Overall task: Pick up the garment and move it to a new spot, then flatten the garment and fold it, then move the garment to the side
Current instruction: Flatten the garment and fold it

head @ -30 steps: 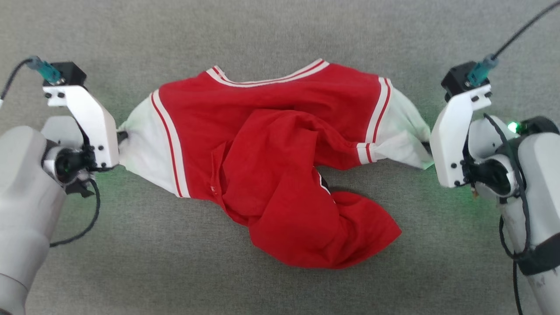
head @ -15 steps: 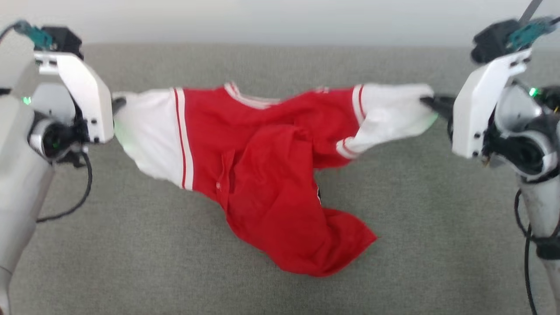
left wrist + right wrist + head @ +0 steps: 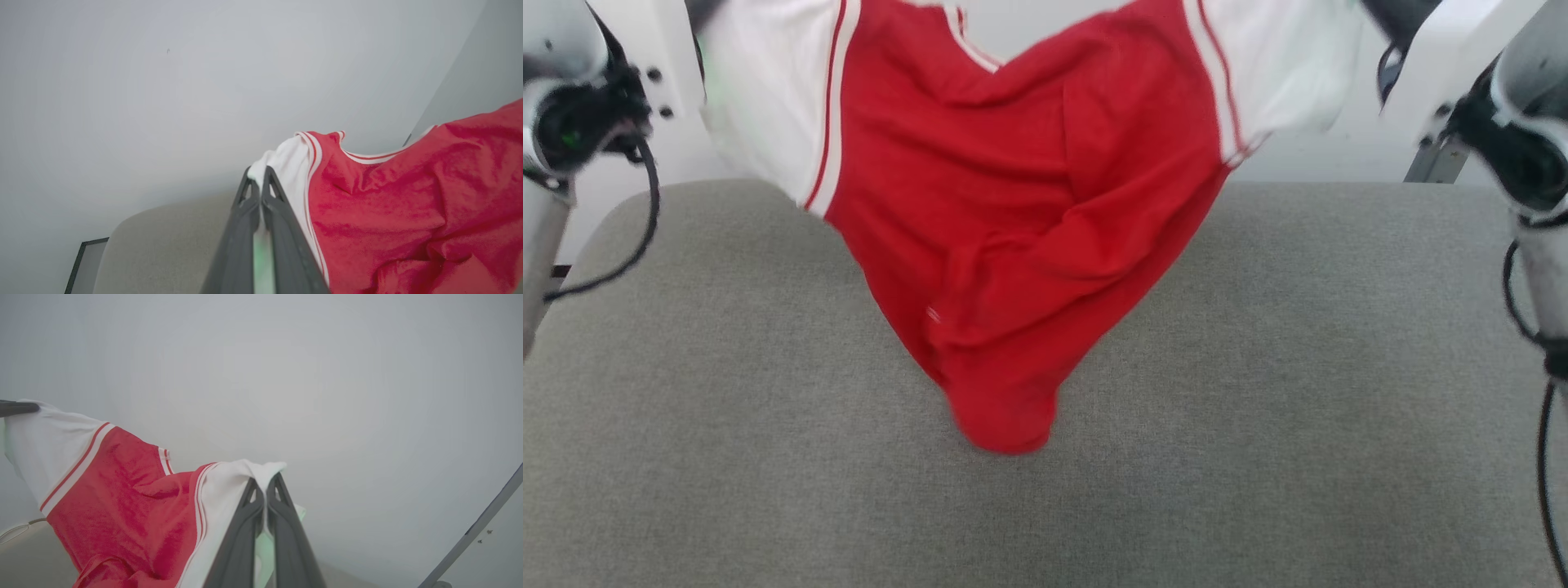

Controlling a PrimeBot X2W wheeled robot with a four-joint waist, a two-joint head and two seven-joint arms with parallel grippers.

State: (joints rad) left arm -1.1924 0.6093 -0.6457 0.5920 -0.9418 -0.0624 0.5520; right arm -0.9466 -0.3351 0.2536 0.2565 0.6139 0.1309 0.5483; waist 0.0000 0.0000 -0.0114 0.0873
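Note:
The garment (image 3: 1013, 204), a red jersey with white sleeves and red-white trim, hangs stretched between both grippers above the grey padded surface (image 3: 1339, 408). Its crumpled red body droops to a point that meets or nearly meets the surface. At the top left edge of the head view, my left gripper (image 3: 701, 8) holds one white sleeve. At the top right, my right gripper (image 3: 1392, 16) holds the other. The left wrist view has my left gripper (image 3: 259, 176) shut on the white sleeve of the garment (image 3: 408, 212). In the right wrist view my right gripper (image 3: 265, 485) pinches the garment (image 3: 122, 490) by its other sleeve.
A pale wall (image 3: 1307, 163) rises behind the grey surface's far edge. A grey metal strut (image 3: 1429, 163) slants near my right arm. A dark frame edge (image 3: 77, 265) lies beside the surface's rounded corner. Black cables (image 3: 645, 229) hang from both arms.
Both arms have risen and lifted the garment off the surface; it now hangs between them. The head camera has tilted up, bringing the wall into view.

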